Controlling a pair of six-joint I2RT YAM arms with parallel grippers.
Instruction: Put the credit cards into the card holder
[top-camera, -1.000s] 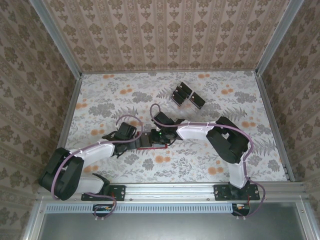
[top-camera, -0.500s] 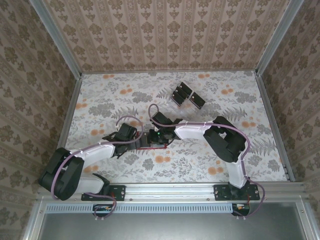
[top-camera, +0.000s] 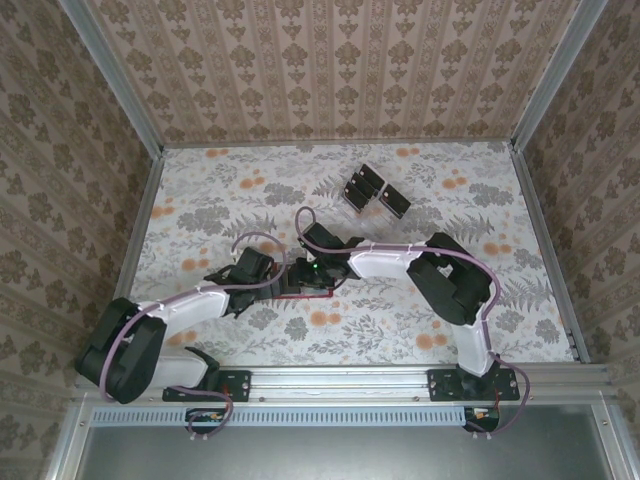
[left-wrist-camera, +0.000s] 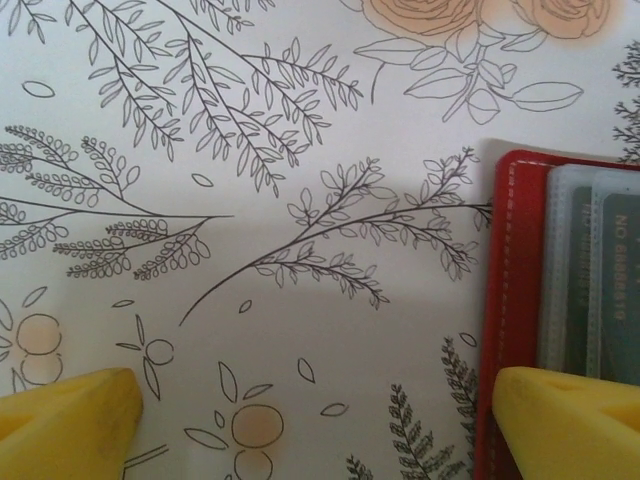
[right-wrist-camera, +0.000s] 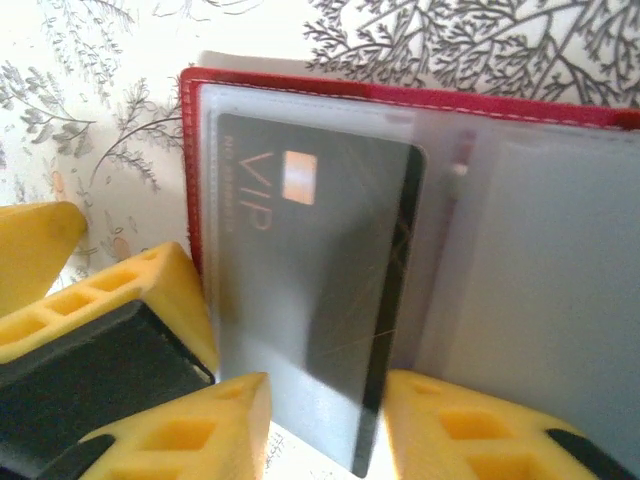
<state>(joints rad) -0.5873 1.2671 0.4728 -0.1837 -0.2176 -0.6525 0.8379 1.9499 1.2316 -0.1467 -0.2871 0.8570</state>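
Two arms are jammed nose to nose in the middle of the worktop (top-camera: 220, 190). From above they cover most of the red card holder (left-wrist-camera: 512, 300), with just a red sliver poking out under them. The holder lies open, and the right hand (right-wrist-camera: 325, 395) is opening around a black VIP credit card (right-wrist-camera: 310, 250). That card sits partway inside one of the clear pockets, its lower end sticking out between the yellow fingers. The left hand (left-wrist-camera: 315, 430) is spread wide with nothing in its grip. One of its fingertips (left-wrist-camera: 565, 420) overlaps the holder's near corner, though I can't tell if it's actually pressing down. Another card (left-wrist-camera: 612, 270) with printed numbers shows through the greyish pockets. Well apart, toward the back, there's a clear tiered rack (top-camera: 362, 195) with a few spare black cards (top-camera: 393, 203) standing in it. The worktop has a grey and orange floral print. Damask wallpaper walls (top-camera: 330, 70) close it in on three sides, and an aluminium rail (top-camera: 350, 383) runs along the near edge.
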